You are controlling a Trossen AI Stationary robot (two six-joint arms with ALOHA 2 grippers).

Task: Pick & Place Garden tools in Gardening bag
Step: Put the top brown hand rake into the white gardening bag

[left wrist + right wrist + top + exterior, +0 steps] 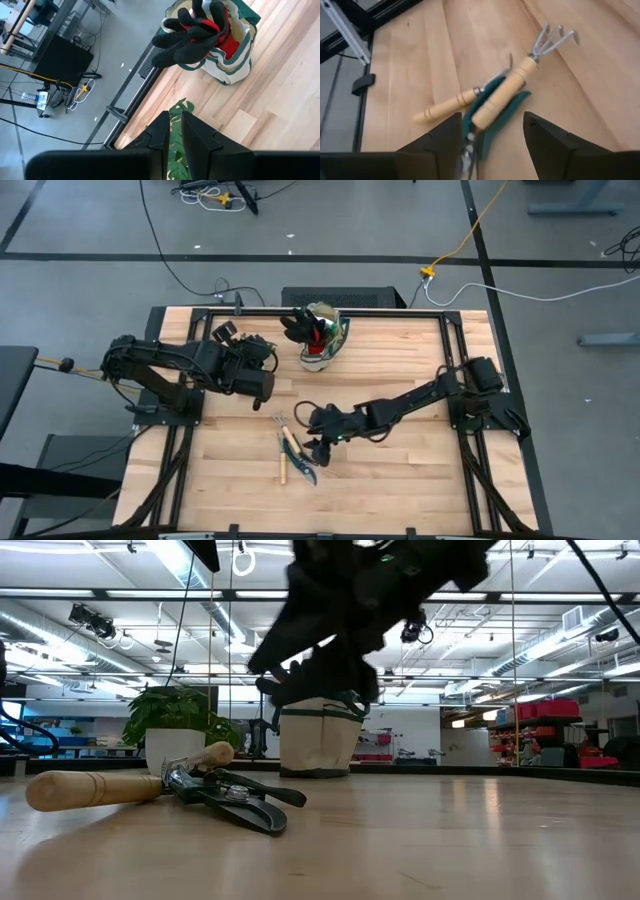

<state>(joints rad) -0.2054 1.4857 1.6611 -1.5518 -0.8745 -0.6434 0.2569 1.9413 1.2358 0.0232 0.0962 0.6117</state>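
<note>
The beige gardening bag stands near the table's far edge. A red-and-black glove sticks out of its top. A wooden-handled rake lies across dark-handled pruning shears and a second wooden-handled tool at mid-table. My right gripper hangs open just above them, touching nothing. My left gripper, raised left of the bag, is nearly shut and empty above a green plant. My left gripper has nothing in the narrow gap between its two fingers; the green leaves seen there are of the plant below. The fingers slant down toward the table's far edge. The fingers hide part of the plant, and nothing is pinched.
The table's far edge with its black frame rail lies just beyond my left gripper. A leafy plant above something white shows left of the bag in the low view. Bare wood stretches to the right of the tools.
</note>
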